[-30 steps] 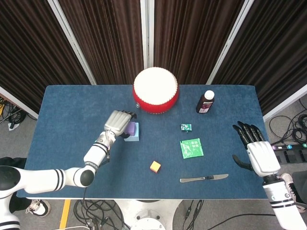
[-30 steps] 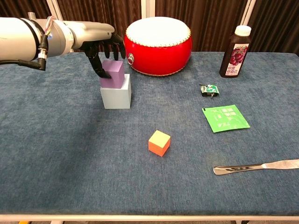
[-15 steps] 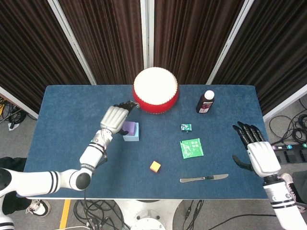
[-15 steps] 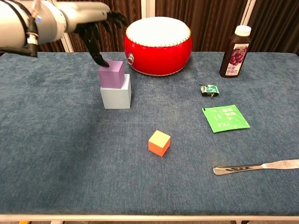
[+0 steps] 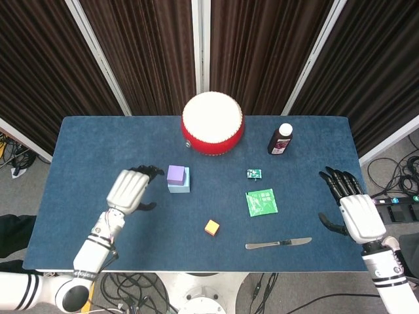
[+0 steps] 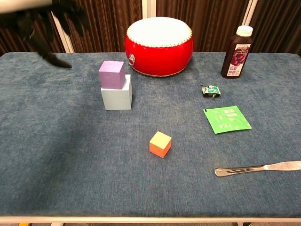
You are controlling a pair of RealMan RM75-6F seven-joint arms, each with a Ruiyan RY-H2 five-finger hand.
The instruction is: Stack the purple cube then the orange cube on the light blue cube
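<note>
The purple cube [image 5: 175, 174] [image 6: 112, 74] sits on top of the light blue cube [image 5: 181, 185] [image 6: 116, 94], left of the table's middle. The orange cube [image 5: 211, 227] [image 6: 160, 143] lies alone nearer the front edge. My left hand [image 5: 129, 189] [image 6: 46, 26] hovers open to the left of the stack, clear of it, blurred in the chest view. My right hand [image 5: 354, 208] hangs open over the table's right edge, holding nothing.
A red drum [image 5: 212, 122] [image 6: 159, 45] stands behind the stack. A dark bottle [image 5: 279, 139] [image 6: 236, 52], a small green clip [image 5: 254, 173] [image 6: 210, 90], a green packet [image 5: 261, 201] [image 6: 226, 118] and a table knife [image 5: 278, 243] [image 6: 256, 167] lie on the right half.
My left hand has let go of the purple cube and pulled back to the left and up. The purple cube stays on the light blue cube. The right hand barely moved.
</note>
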